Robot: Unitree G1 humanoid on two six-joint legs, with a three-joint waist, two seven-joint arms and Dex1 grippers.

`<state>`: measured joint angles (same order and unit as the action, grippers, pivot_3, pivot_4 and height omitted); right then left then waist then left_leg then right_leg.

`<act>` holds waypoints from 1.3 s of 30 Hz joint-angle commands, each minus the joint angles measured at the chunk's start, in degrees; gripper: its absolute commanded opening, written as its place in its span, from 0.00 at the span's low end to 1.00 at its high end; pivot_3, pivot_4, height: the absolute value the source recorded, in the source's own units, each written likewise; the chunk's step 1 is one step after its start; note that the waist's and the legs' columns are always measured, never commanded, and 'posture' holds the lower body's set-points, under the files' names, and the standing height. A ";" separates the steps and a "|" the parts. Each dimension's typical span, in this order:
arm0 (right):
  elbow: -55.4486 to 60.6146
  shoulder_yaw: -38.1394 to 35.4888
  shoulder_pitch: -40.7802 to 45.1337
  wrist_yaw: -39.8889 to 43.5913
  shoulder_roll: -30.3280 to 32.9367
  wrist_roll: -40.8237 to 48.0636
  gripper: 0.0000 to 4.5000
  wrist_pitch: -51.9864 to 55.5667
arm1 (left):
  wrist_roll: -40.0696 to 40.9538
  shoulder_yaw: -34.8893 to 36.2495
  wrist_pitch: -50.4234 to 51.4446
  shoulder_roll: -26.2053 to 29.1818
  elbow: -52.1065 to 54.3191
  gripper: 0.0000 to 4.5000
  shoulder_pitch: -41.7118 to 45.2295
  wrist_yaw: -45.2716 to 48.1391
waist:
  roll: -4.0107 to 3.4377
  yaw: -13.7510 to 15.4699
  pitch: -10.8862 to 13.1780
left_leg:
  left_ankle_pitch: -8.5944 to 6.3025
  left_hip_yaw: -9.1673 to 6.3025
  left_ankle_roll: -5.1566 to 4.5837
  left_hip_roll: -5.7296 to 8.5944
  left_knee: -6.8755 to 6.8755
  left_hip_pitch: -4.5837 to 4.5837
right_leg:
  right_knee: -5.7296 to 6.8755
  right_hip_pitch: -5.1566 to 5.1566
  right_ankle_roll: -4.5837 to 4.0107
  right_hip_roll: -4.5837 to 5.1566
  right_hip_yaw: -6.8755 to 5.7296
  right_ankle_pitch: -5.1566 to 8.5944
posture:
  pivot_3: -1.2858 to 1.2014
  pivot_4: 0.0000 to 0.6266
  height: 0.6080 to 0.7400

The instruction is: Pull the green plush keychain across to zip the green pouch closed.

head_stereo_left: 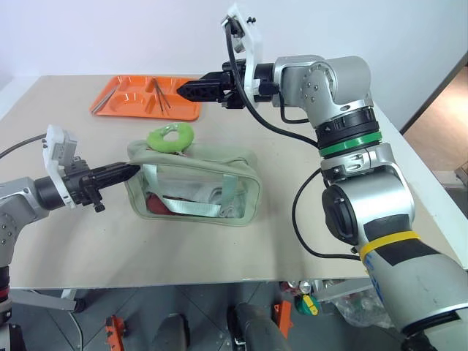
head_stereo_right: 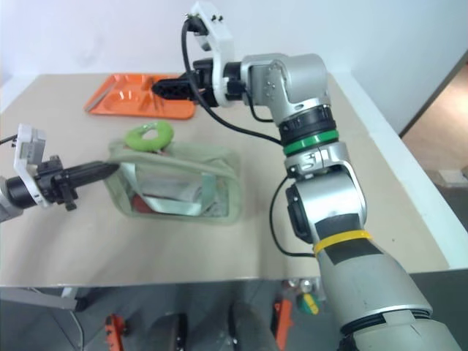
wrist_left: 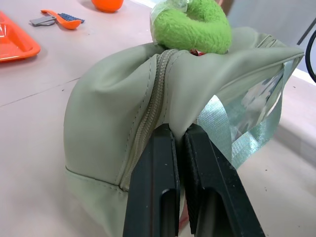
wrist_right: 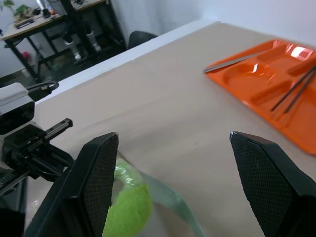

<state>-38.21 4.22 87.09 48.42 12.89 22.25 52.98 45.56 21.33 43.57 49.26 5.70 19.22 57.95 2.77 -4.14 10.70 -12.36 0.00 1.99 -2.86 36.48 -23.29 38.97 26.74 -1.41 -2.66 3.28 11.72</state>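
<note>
The green pouch sits mid-table, a pale sage bag with a clear window and straps. Its zipper runs along the top. The green plush keychain, a lime fuzzy ring, rests on the pouch's top near its left end. My left gripper is shut on the fabric at that left end, just beside the zipper. My right gripper hovers above and behind the keychain, pointing left, open with nothing between its fingers. In the right wrist view the keychain lies below the open gripper.
An orange tray with thin utensils lies at the table's back left, behind the right gripper. A small orange-handled tool lies on the table beyond the pouch. The table's front edge runs well below the pouch.
</note>
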 commanded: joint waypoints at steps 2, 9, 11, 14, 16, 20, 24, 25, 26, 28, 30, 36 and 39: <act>6.10 1.46 -3.14 0.82 -1.01 0.30 0.83 3.20 | 0.92 1.45 -0.59 -0.04 2.20 0.00 -0.89 -0.30 | 0.03 -0.07 -0.02 | 0.00 0.01 0.00 0.00 0.01 0.01 | 0.00 -0.02 0.01 0.00 0.01 -0.01 | 0.52 0.24 1.00; 10.32 2.92 -7.12 0.45 -1.42 0.42 0.83 5.99 | 1.09 1.82 -0.61 -0.12 2.53 0.00 -1.19 -0.48 | 0.03 -0.09 -0.02 | 0.00 0.01 0.00 0.00 0.02 -0.01 | 0.01 0.01 0.02 -0.02 0.00 -0.01 | 0.52 0.24 1.00; 11.45 3.30 -7.87 0.39 -1.81 0.54 0.83 6.68 | 1.07 1.76 -0.62 -0.15 2.53 0.00 -1.12 -0.58 | 0.03 -0.10 -0.02 | 0.00 0.00 0.00 -0.01 0.02 -0.01 | 0.01 0.01 0.02 -0.03 -0.01 -0.01 | 0.52 0.24 1.00; 12.51 3.04 -8.14 0.27 -2.29 0.89 0.83 7.63 | 1.05 1.78 -0.69 -0.15 2.28 0.00 -1.05 -0.62 | 0.03 -0.10 -0.02 | 0.00 0.00 0.00 -0.01 0.02 0.00 | 0.01 0.01 0.02 -0.04 -0.02 -0.01 | 0.52 0.24 1.00; 12.76 2.45 -7.92 0.12 -2.58 1.29 0.83 8.47 | 1.11 1.87 -0.73 -0.18 2.11 0.00 -1.07 -0.67 | 0.03 -0.10 -0.02 | 0.00 0.00 0.00 -0.02 0.03 0.00 | 0.02 0.00 0.01 -0.03 -0.02 -0.02 | 0.52 0.24 1.00; 13.88 1.85 -7.86 0.03 -3.18 2.52 0.83 10.84 | 1.16 1.78 -0.75 -0.35 1.76 0.00 -0.71 -0.92 | 0.03 -0.11 -0.02 | 0.00 0.01 0.00 -0.01 0.03 0.00 | 0.02 0.00 0.02 -0.03 -0.04 -0.02 | 0.52 0.24 1.00; 15.94 2.50 -9.12 -0.29 -3.56 2.64 0.77 11.24 | 1.11 1.74 -0.88 -0.48 1.43 0.00 -0.60 -1.05 | 0.03 -0.11 -0.02 | 0.00 0.00 0.00 -0.02 0.03 0.00 | 0.01 0.00 0.02 -0.04 -0.05 -0.02 | 0.52 0.24 1.00; 16.16 2.43 -9.30 -0.53 -3.64 2.58 0.71 11.00 | 1.08 1.72 -0.93 -0.55 1.39 0.00 -0.63 -1.06 | 0.03 -0.11 -0.02 | 0.00 -0.01 0.00 -0.02 0.03 0.00 | 0.02 0.00 0.02 -0.04 -0.05 -0.02 | 0.52 0.24 1.00; 16.41 2.41 -9.47 -0.67 -3.65 2.53 0.65 10.78 | 1.04 1.70 -0.99 -0.61 1.41 0.00 -0.71 -1.07 | 0.03 -0.11 -0.02 | 0.00 -0.02 0.00 -0.02 0.03 0.00 | 0.02 0.00 0.02 -0.04 -0.05 -0.02 | 0.52 0.24 1.00; 16.85 2.37 -9.70 -0.86 -3.63 2.48 0.49 10.41 | 0.99 1.66 -1.04 -0.72 1.40 0.00 -0.80 -1.06 | 0.03 -0.12 -0.02 | 0.00 -0.01 0.00 -0.01 0.04 0.00 | 0.02 0.00 0.02 -0.03 -0.05 -0.02 | 0.52 0.24 1.00; 17.10 2.37 -9.79 -0.98 -3.58 2.51 0.36 10.14 | 1.02 1.64 -0.99 -0.83 1.39 0.00 -0.76 -1.17 | 0.03 -0.11 -0.02 | 0.00 0.00 0.00 -0.01 0.04 0.00 | 0.02 0.00 0.03 -0.03 -0.06 -0.03 | 0.52 0.24 1.00; 17.60 2.81 -9.95 -0.93 -3.25 2.25 0.01 9.30 | 0.98 1.37 -1.09 -0.87 1.11 0.00 -0.49 -1.10 | 0.03 -0.12 -0.02 | 0.00 0.00 0.00 -0.01 0.04 -0.01 | 0.02 0.00 0.03 -0.03 -0.06 -0.03 | 0.52 0.24 1.00; 17.86 3.05 -9.88 -0.27 -2.23 2.08 0.01 8.93 | 0.92 1.21 -1.18 -0.81 0.77 0.00 -0.33 -0.92 | 0.03 -0.12 -0.02 | 0.00 0.00 0.00 -0.01 0.04 0.00 | 0.02 0.00 0.03 -0.03 -0.06 -0.03 | 0.52 0.24 1.00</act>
<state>-22.79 7.40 76.78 47.47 9.84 23.99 62.93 46.10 22.29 42.89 48.35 6.16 18.25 56.74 2.80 -4.26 10.68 -12.36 0.00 1.99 -2.87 36.52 -23.30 38.99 26.74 -1.38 -2.69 3.22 11.69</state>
